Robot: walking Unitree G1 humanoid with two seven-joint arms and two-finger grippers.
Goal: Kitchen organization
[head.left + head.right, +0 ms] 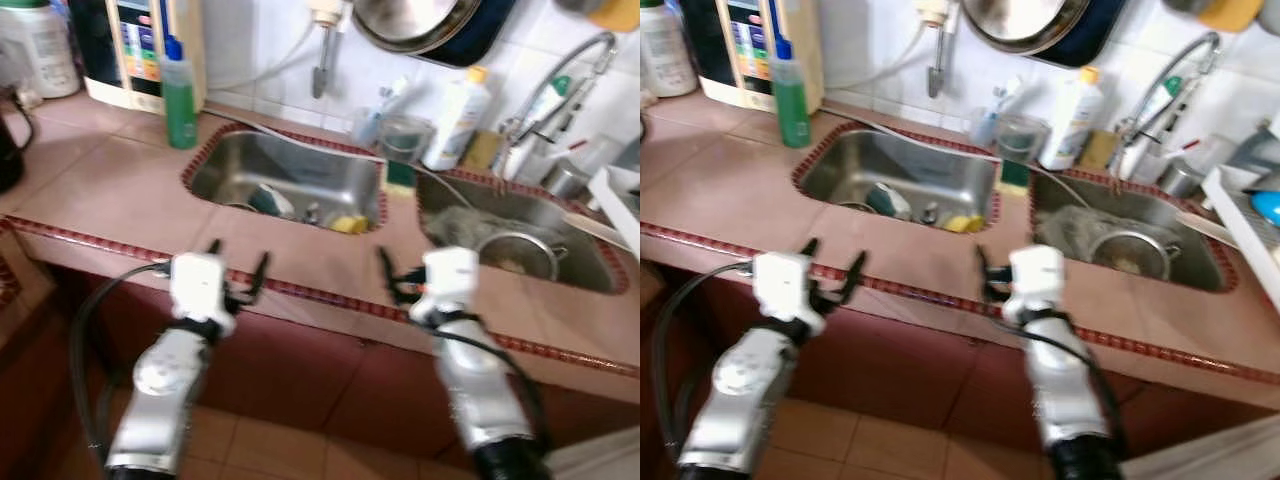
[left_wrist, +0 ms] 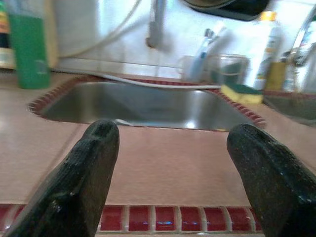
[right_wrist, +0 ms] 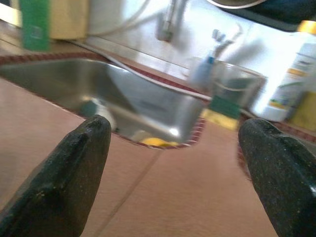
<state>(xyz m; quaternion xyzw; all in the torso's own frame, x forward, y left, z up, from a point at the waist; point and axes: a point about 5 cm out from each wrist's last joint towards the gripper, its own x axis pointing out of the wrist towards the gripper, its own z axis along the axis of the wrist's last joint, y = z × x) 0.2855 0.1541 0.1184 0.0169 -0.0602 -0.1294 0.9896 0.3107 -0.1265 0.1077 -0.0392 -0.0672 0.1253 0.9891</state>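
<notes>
A pink tiled counter (image 1: 110, 190) is filling the scene, holding a left sink (image 1: 285, 180) and a right sink (image 1: 520, 240). Both arms are hovering at its front edge, the left gripper (image 1: 238, 272) and right gripper (image 1: 400, 275) spread wide, holding nothing. A yellow sponge (image 1: 349, 224) is lying in the left sink; reaching over the rim first looks wise.

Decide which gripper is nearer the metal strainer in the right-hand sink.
Right. The right gripper hovers at the counter edge just left of the strainer; the left gripper sits beyond it, before the other basin.
</notes>
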